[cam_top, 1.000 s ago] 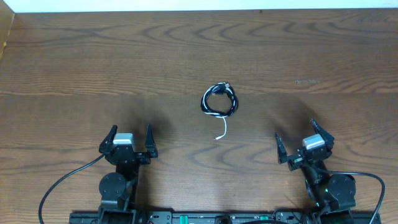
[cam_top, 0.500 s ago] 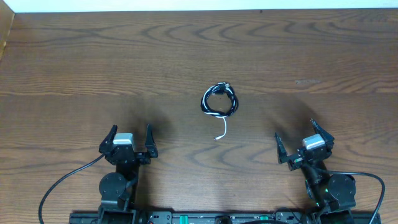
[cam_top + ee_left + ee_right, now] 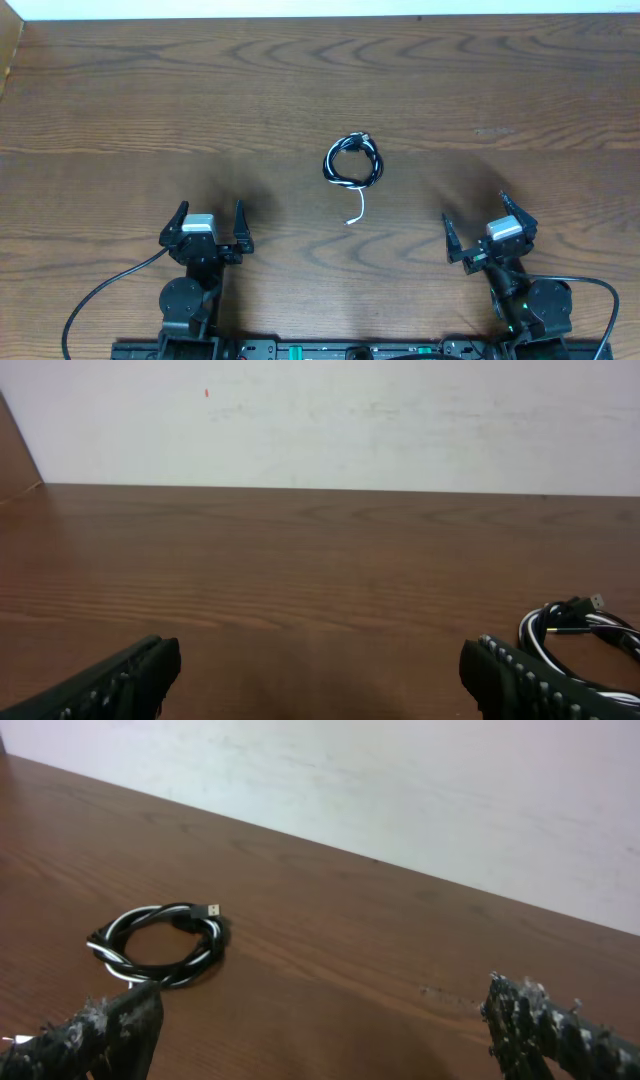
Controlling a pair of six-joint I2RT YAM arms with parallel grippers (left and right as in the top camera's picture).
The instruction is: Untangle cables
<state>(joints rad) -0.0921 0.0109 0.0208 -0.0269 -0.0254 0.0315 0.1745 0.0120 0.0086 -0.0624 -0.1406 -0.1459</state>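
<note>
The cables (image 3: 353,162) remain coiled together; nothing has moved

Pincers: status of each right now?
Left pincer: open, holding nothing.
Right pincer: open, holding nothing.
</note>
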